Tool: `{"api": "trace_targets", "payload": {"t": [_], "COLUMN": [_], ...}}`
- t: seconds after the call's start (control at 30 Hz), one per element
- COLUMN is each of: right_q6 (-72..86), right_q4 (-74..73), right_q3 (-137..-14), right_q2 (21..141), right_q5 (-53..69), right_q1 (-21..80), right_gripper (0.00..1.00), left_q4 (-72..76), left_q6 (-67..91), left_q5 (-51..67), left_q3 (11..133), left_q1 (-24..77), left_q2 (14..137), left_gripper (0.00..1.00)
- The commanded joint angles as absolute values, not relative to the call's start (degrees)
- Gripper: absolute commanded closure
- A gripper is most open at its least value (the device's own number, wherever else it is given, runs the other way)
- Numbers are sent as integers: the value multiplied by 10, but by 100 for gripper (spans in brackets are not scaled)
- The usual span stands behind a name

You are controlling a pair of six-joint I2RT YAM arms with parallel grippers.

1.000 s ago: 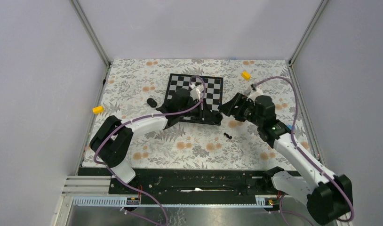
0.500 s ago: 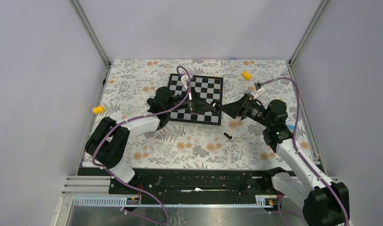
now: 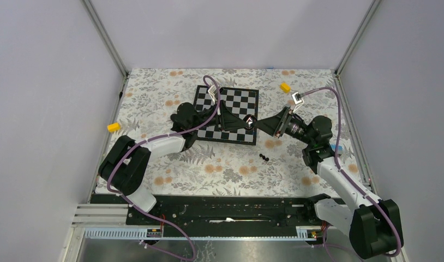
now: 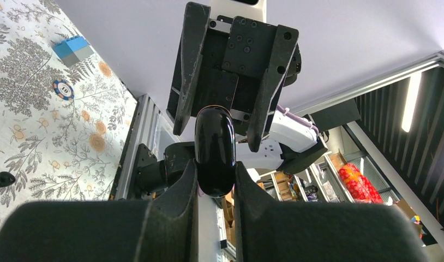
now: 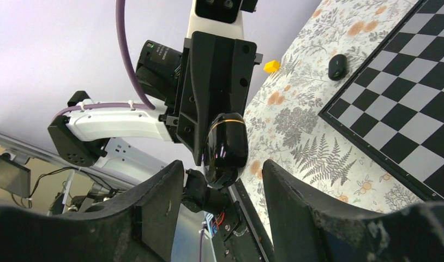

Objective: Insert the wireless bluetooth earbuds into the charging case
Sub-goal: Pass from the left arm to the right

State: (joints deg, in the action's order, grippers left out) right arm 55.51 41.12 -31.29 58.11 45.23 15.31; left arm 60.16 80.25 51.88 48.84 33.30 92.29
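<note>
Glossy black pebble-shaped charging case point(image 4: 214, 150) aloft in left jaws | right jaws wide | tiny black earbuds point(image 3: 264, 158) on table point(image 3: 220, 170), none inserted

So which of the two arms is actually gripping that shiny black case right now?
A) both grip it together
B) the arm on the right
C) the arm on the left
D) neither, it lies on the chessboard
C: in the left wrist view the left gripper has its jaws pressed on both sides of the charging case, held off the table, while the right gripper faces it with jaws wide apart and gaps showing.
</note>
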Motion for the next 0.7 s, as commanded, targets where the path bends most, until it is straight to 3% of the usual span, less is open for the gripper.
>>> {"api": "trace_targets", "payload": {"t": [0.0, 0.37, 0.53, 0.67], "right_q6": [583, 594, 598, 608], "right_q4": [479, 507, 518, 534], "right_q3": [-315, -322, -324, -324], "right_q2": [587, 617, 623, 628], "right_q5": [495, 502, 493, 490], "right_q1": [152, 173, 177, 178], "right_gripper": [38, 50, 62, 62], "left_q4": [649, 660, 664, 666], "left_q6": [806, 808, 809, 810], "left_q5": [527, 528, 532, 533], "left_q3": [483, 480, 482, 478], "left_q1": [333, 335, 335, 337], "left_q2": [905, 904, 902, 904], "left_gripper": [100, 100, 100, 100]}}
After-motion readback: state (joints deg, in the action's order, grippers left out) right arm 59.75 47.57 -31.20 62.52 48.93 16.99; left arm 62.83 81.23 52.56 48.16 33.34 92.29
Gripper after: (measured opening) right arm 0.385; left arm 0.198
